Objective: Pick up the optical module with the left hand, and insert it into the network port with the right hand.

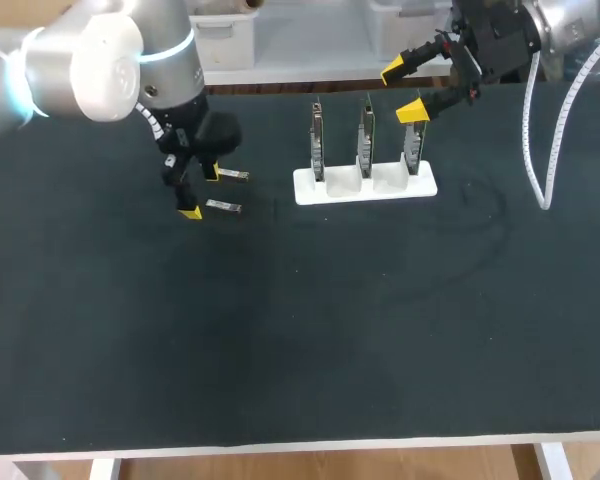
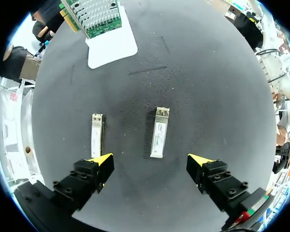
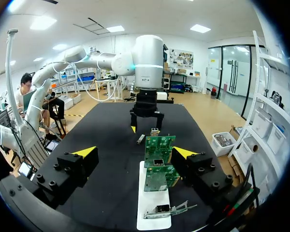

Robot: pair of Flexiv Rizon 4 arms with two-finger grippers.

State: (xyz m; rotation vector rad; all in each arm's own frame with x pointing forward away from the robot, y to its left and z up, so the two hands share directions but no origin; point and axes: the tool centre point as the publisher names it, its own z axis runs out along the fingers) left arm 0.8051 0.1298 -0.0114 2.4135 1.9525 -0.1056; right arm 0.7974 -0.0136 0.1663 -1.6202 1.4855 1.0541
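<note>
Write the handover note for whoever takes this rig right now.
Left gripper open, empty, above the table.
Right gripper open, empty, above the white stand holding three upright network cards.
One optical module lies flat ahead of the left gripper, in line with its gap; a second module lies beside it.
Done: one module inserted in the card at the stand's left end.
Left: grasp a module, hand over, insert in a port.
</note>
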